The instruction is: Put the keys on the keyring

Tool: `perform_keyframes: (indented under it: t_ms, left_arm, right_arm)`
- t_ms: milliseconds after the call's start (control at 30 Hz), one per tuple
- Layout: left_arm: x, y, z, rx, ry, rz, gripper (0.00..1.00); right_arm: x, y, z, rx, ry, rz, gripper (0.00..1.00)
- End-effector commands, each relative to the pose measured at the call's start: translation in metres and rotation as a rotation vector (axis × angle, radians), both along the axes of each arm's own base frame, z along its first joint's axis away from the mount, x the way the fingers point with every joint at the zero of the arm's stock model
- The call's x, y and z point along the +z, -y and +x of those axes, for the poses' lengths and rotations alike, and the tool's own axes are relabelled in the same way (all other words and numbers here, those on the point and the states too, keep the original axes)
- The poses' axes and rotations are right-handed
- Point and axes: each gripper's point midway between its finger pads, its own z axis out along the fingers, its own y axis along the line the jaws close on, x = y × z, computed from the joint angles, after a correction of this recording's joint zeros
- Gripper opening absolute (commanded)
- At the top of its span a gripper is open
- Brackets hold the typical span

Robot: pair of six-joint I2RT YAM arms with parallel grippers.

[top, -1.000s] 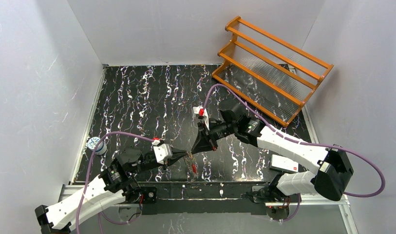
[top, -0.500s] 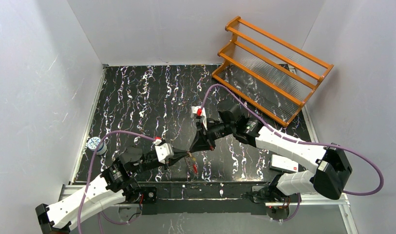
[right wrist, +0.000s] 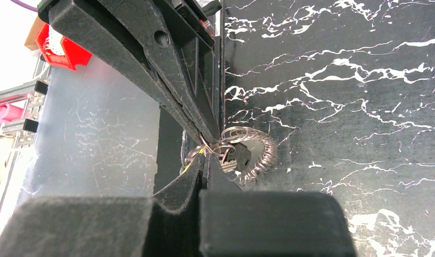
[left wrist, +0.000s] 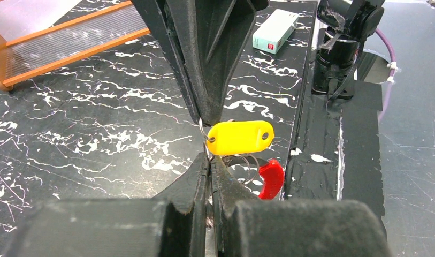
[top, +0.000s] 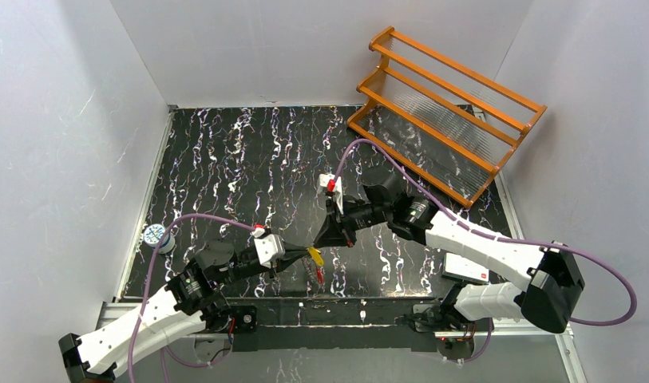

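The keyring [left wrist: 246, 165], thin wire loops with a red section [left wrist: 271, 178], hangs just above the table's front edge, and its coiled wire [right wrist: 260, 152] shows in the right wrist view. My left gripper [left wrist: 210, 159] is shut on its wire. Tip to tip with it, my right gripper [left wrist: 206, 120] is shut on the small ring of a yellow plastic tag [left wrist: 239, 137]. From above, the left gripper [top: 307, 257] and the right gripper [top: 315, 245] meet at the tag [top: 314, 255]. A silvery key with a dark part [right wrist: 237, 157] hangs among the loops. No brass key shows.
An orange rack [top: 445, 112] stands at the back right. A white box [top: 464, 267] lies beside the right arm's base. A small round blue-white object [top: 155, 235] sits at the table's left edge. White walls close in on three sides.
The yellow tag has turned its flat face upward and now shows between the two tips. The right arm has shifted slightly to the right. Both grippers stay shut.
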Motion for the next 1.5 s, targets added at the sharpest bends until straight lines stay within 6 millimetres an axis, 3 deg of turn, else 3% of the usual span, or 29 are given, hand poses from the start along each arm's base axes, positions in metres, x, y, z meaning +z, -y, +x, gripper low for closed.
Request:
perform_keyframes:
  t_ms: [0,733,1467]
  left_arm:
    - [0.021,0.003,-0.002,-0.008,0.017,-0.078,0.0]
    - [0.034,0.001,-0.002,0.013,0.003,-0.163,0.0]
    - [0.035,0.002,-0.003,0.003,0.013,-0.175,0.0]
  right_arm:
    - [0.01,0.001,0.001,-0.003,0.054,0.043,0.01]
    - [-0.005,0.003,0.013,-0.055,0.071,-0.035,0.01]
    - [-0.009,0.0,0.003,0.017,0.012,-0.049,0.01]
